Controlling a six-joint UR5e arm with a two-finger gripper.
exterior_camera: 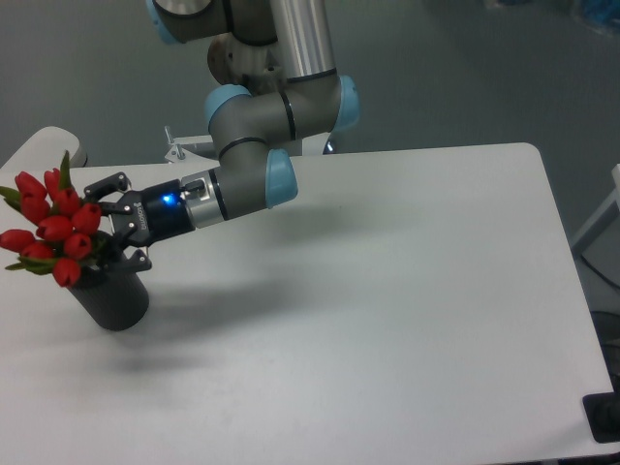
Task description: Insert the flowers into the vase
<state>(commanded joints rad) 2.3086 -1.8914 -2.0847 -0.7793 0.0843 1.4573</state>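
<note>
The flowers [53,228], a bunch of red tulip buds with green leaves, stand in the vase [116,298] and lean to the left over its rim. The vase is a dark grey cylinder, standing upright, at the left side of the white table [368,291]. My gripper [105,225] reaches in horizontally from the right, just above the vase mouth. Its fingers [105,184] are spread apart, one above and one below the bunch's right side. The stems are hidden behind the fingers and the vase rim.
The arm's grey links and blue joints [276,107] hang over the back left of the table. A small metal bracket [176,150] sits at the table's back edge. A black object [605,417] is at the right front corner.
</note>
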